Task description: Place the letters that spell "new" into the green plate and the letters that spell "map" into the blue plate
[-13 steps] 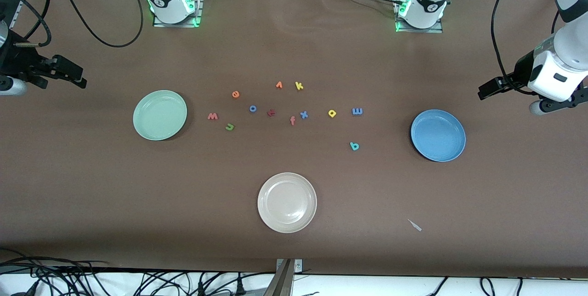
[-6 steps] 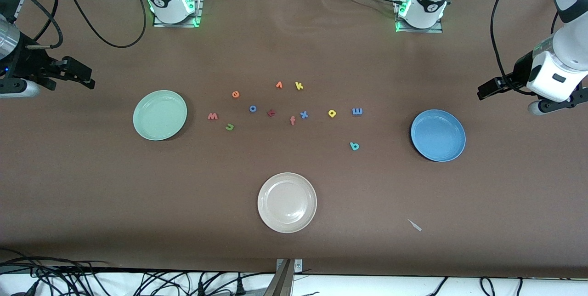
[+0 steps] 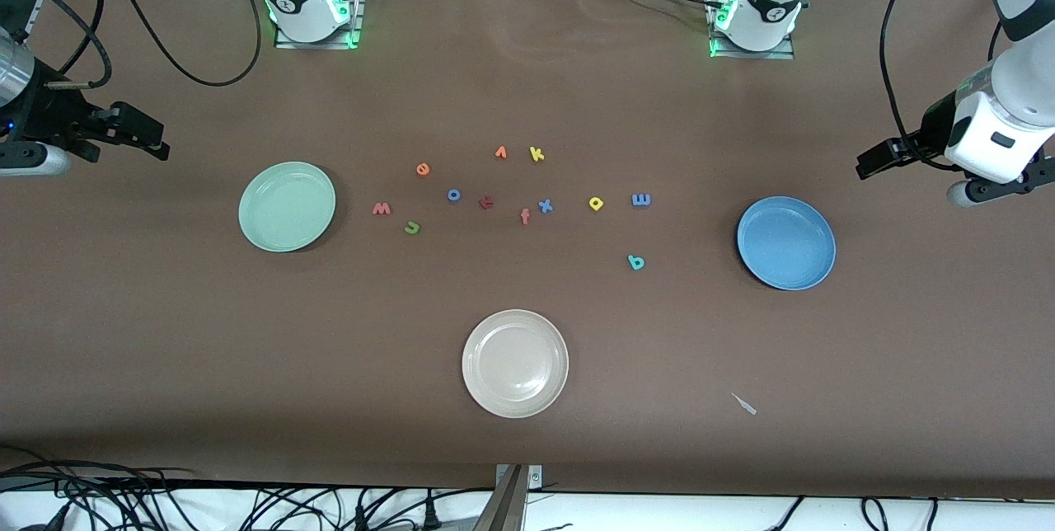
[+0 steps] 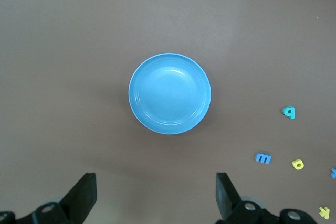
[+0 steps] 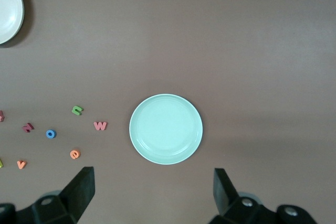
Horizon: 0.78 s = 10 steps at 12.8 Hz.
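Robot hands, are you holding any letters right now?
No. The left gripper hangs open over bare table near the blue plate; the right gripper hangs open near the green plate.

- Beige-white plate [image 3: 515,364]: sits on the brown table [image 3: 247,350], nearest the front camera, well apart from all letters.
- Yellow "k" [image 3: 536,154] and orange "v" [image 3: 500,152]: side by side, farthest of the letters from the front camera.
- Blue "o" [image 3: 453,195], dark red letter [image 3: 486,202], salmon "f" [image 3: 525,217], blue "x" [image 3: 545,205]: loosely in a row mid-table, none touching.
- Small pale scrap [image 3: 745,405]: lies flat, toward the left arm's end, near the table's front edge.
- Black cables [image 3: 165,506]: bundled below the table's front edge.
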Each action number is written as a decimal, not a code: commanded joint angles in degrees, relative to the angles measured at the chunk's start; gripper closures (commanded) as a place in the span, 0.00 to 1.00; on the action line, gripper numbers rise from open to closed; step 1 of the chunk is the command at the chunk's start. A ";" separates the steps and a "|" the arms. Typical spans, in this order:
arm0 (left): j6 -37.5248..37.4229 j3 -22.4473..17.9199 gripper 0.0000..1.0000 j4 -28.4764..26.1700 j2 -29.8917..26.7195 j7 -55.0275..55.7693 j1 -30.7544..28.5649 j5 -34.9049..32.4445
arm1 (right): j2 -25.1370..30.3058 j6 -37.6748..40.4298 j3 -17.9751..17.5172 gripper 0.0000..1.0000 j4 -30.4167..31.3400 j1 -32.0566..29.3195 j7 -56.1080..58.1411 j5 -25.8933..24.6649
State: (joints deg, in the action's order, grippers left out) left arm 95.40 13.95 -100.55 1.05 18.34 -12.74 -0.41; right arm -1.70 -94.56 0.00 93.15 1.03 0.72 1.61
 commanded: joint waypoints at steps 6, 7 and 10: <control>-0.83 -0.15 0.00 0.53 -0.17 -1.11 0.00 0.94 | 0.21 0.61 0.08 0.00 -0.16 -0.06 0.60 0.32; -0.74 -0.15 0.00 0.71 -0.09 -0.50 -0.09 0.94 | 0.21 0.52 0.08 0.00 -0.16 -0.06 0.60 0.32; -0.74 -0.15 0.00 0.71 -0.17 -0.49 -0.36 0.85 | 0.21 0.26 0.08 0.00 -0.16 -0.06 0.60 0.32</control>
State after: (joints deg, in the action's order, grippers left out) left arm 95.40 13.86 -100.55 1.05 18.37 -12.84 -0.41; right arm -1.71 -94.56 0.00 93.15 1.03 0.72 1.61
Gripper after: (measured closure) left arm 0.000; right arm 0.000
